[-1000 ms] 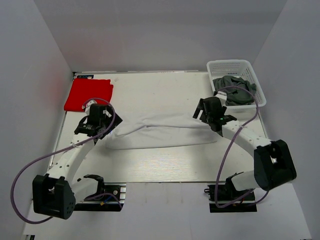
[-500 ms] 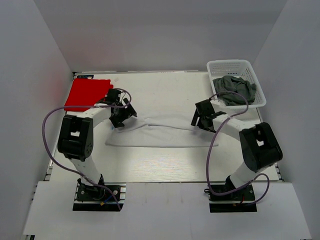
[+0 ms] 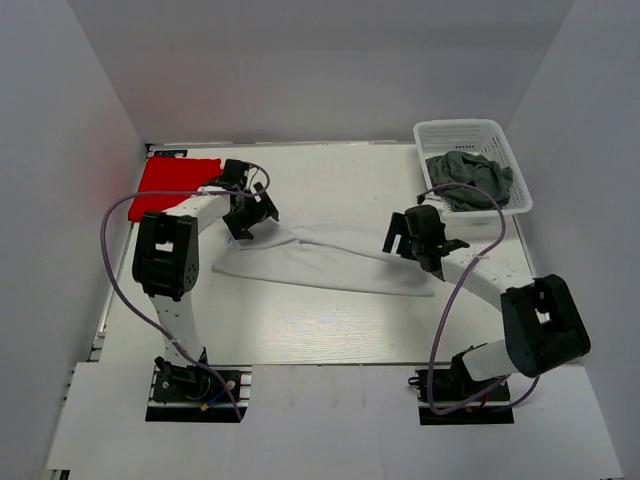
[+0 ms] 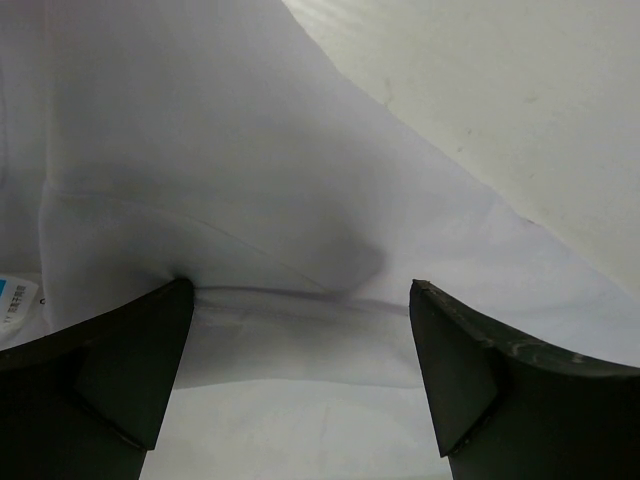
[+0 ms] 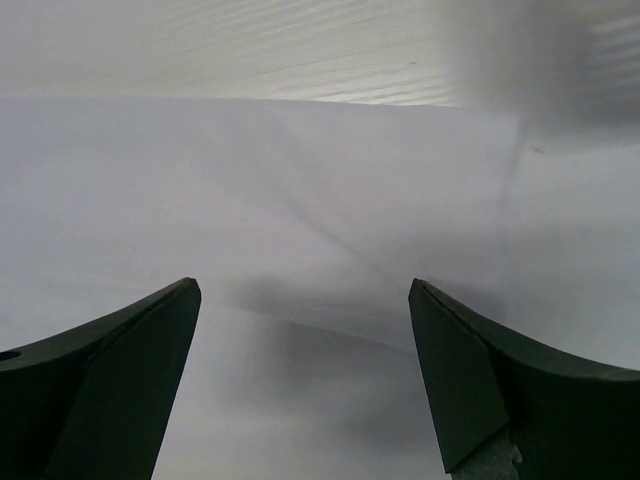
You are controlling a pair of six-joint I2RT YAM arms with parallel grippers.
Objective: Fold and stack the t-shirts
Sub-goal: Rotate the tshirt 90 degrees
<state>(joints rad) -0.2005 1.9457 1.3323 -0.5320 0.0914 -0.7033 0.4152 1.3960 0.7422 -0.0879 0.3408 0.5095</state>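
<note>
Though stretched across the middle of the top view, barely stands out from the pale table [image 3: 330, 330]: white t-shirt [image 3: 330, 262], a long band with edges hard to trace. Upper-left end hidden under the left gripper [image 3: 262, 212], right end under the right gripper [image 3: 400, 238].

Left wrist view: fingers [image 4: 130, 370] spread wide and cut off by the lower frame edge, creased white cloth filling the gap between them, nothing pinched. Cannot tell whether the tips touch the cloth. Printed label [image 4: 15, 300] at the left edge, mostly cut off.

Right wrist view: fingers [image 5: 110, 380] likewise wide apart over smooth white cloth, with bare table along the top.

Upper left of the top view: red t-shirt [image 3: 170, 185], folded flat, right edge partly covered by the left arm. Upper right: dark grey t-shirt [image 3: 470, 180] bunched in the basket [image 3: 460, 130], its lower part hidden by the walls.
</note>
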